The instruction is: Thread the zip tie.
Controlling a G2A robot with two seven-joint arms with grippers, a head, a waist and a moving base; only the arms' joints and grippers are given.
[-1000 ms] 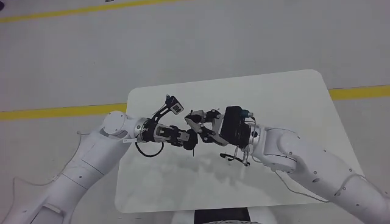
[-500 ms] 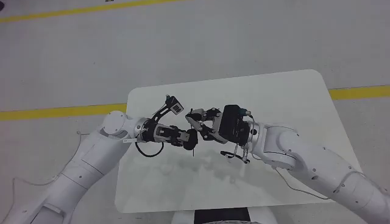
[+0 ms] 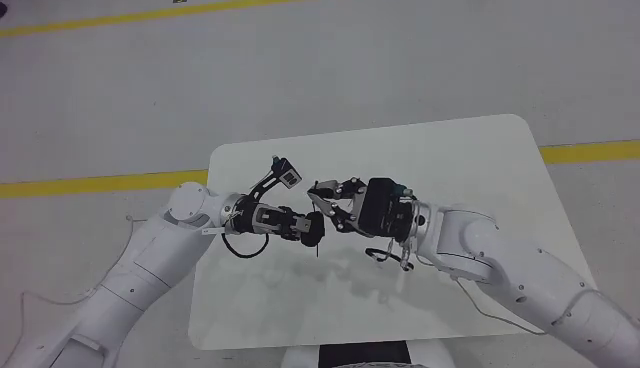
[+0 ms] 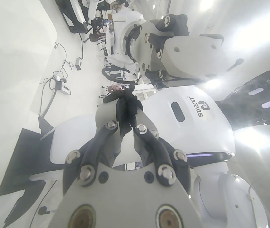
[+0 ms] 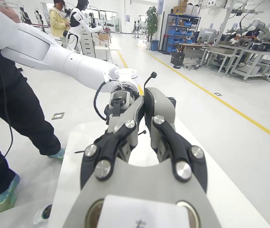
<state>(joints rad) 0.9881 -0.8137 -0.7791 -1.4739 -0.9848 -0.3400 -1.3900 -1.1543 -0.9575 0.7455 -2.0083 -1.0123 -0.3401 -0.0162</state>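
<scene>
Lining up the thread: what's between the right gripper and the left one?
Only the zip tie, pinched in the right gripper; the right wrist view shows it.

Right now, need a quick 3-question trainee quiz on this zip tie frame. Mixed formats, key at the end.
1. True or false: the right gripper is shut on the zip tie.
2. Where do the right gripper and the left gripper meet? A) above the white table B) above the bare floor past the yellow line C) inside a shelf unit
3. Fill in: the zip tie is ____ in colour.

Key: 1 true; 2 A; 3 black.
</scene>
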